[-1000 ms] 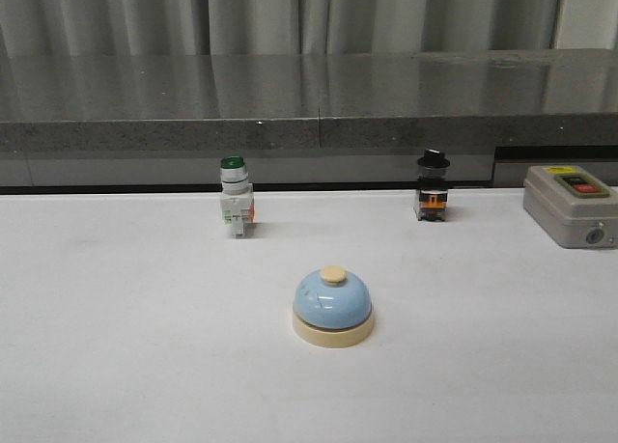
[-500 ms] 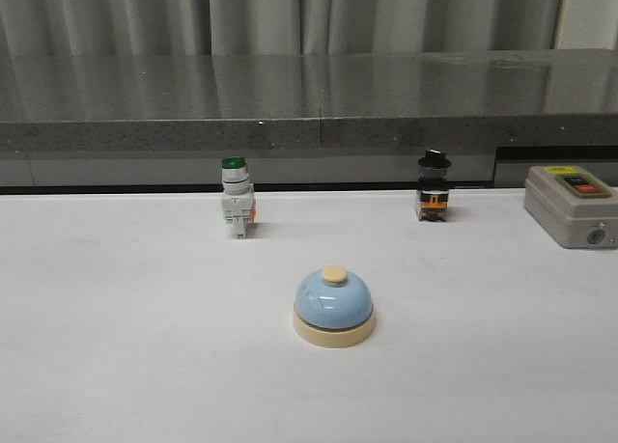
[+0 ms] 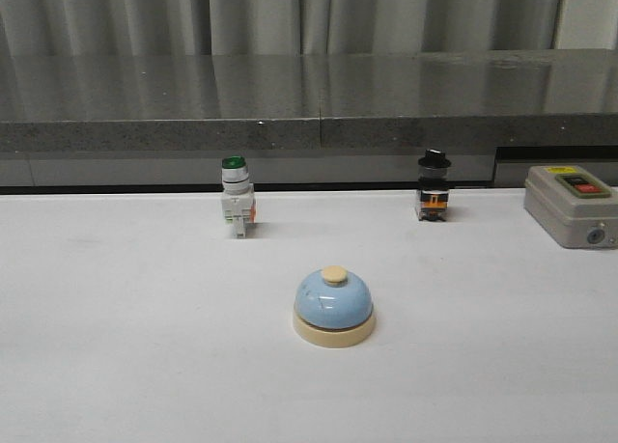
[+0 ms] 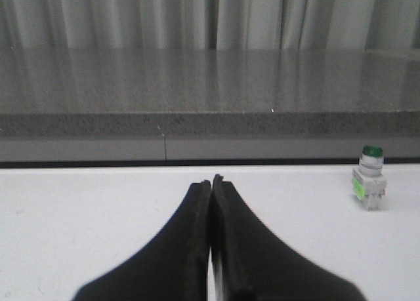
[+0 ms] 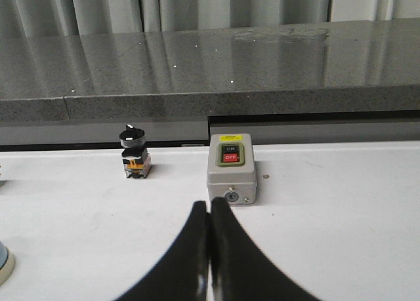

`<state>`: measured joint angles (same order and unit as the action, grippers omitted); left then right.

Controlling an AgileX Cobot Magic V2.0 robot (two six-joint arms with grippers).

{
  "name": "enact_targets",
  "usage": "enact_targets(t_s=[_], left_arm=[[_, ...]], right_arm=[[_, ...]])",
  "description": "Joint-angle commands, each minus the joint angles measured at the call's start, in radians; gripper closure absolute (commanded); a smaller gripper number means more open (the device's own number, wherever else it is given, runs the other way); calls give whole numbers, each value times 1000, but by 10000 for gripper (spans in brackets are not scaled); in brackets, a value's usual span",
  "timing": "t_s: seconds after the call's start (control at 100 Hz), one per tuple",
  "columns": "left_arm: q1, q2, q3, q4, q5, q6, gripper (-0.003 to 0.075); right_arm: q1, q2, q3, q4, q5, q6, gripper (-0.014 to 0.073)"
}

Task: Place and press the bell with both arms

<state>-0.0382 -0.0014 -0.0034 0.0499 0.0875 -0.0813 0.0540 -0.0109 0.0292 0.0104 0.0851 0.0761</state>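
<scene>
The bell [image 3: 333, 307] sits upright on the white desk [image 3: 126, 318], near the middle and toward the front edge, with nothing touching it. No arm shows in the front view; the bell lies well apart from both sets of fingers. In the right wrist view only a sliver of its cream base and blue dome shows at the picture's edge, off to the side of the right gripper [image 5: 209, 212], whose fingers are pressed together with nothing between them. The left gripper [image 4: 211, 186] likewise has its fingers closed on nothing, and the bell is out of that view. Compared with half a second ago and a second ago, the bell has not moved. It is a light-blue dome on a cream round base with a cream button on top. Behind it stand a green-capped switch [image 3: 235, 197], a black-capped switch [image 3: 433, 186] and a grey switch box [image 3: 572, 206].
</scene>
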Motion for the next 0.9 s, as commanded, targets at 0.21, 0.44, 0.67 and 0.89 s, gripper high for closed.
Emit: enact_targets(t_s=[0.21, 0.44, 0.67, 0.89], left_arm=[[48, -35, 57, -3, -117, -10, 741], [48, -35, 57, -3, -117, -10, 741], [48, -35, 57, -3, -117, -10, 741], [48, -35, 57, -3, -117, -10, 741]], right_arm=[[-3, -18, -20, -10, -80, -3, 657], [-3, -18, -20, -10, -80, -3, 657], [-3, -18, -20, -10, -80, -3, 657], [-3, -18, -20, -10, -85, -4, 657]])
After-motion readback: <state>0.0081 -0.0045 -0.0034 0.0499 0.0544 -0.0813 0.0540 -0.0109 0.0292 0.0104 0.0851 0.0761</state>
